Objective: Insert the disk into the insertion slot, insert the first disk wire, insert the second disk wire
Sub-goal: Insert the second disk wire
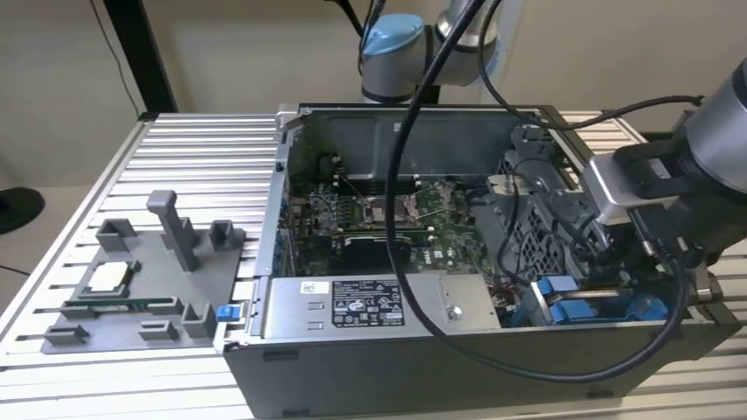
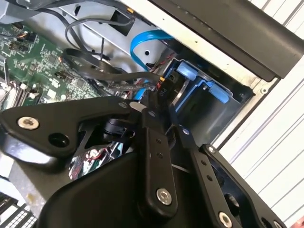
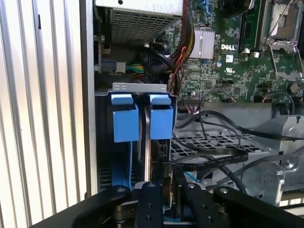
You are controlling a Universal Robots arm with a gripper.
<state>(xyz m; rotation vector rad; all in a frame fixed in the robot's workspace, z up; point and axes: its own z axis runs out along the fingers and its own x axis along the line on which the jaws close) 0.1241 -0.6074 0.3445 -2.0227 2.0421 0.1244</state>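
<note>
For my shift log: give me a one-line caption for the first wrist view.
Gripper poised at the slot with its blue tabs, black wires running alongside, motherboard beyond.

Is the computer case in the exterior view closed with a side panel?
No, the computer case is open, and the green motherboard inside shows plainly.

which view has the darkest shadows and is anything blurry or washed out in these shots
In the second wrist view the gripper linkage up close is a dark mass, soft at its edges, while the table slats beside the case wash out pale. In the first wrist view the drive bay under its blue tabs sinks into shadow; the circuit board is evenly lit. In the exterior view the arm at that view's right is blurred.
</note>
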